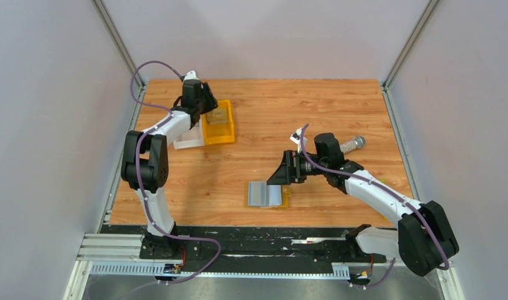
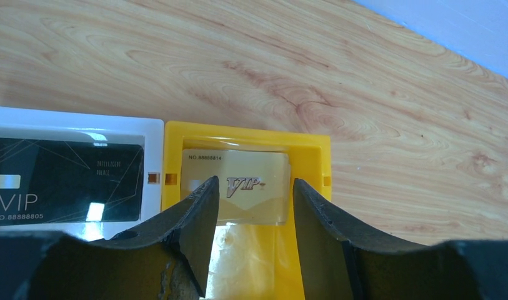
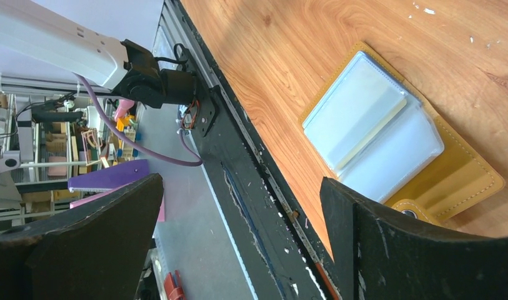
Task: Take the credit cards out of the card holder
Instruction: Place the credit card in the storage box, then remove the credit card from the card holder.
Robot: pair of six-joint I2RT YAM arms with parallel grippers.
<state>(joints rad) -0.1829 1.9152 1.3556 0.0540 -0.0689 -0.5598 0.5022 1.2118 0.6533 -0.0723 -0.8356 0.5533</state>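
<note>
- We see the card holder (image 1: 267, 194) lying open on the counter (image 1: 270, 106), at about 6 o'clock from the counter's centre and near its front edge. Its pale blue panels face up.
- In the right wrist view a tan border with a snap tab frames the panels. We cannot tell whether any card is in the sleeves.
- The right tool (image 1: 287, 170) hangs at about 1 o'clock from the holder, just beside its far right corner. Its fingers are spread wide with nothing between them.
- The right arm runs from that tool towards 4 o'clock, on the holder's right side.
- A silver cylinder (image 1: 352, 144) lies at 3 o'clock on the counter, just behind the right wrist and well apart from the holder.
- At 10 o'clock stand two bins side by side, touching: an orange bin (image 2: 248, 132) and, at its 9 o'clock, a white bin (image 2: 76, 122).
- A gold card (image 2: 239, 169) marked VIP lies flat in the orange bin, and a black card (image 2: 64, 181) marked VIP lies in the white one.
- The left tool (image 2: 251, 194) hangs over the orange bin with its fingers apart. The gold card shows in the gap beneath them, and neither finger visibly presses on it.
- The left arm covers part of both bins in the top view.
</note>
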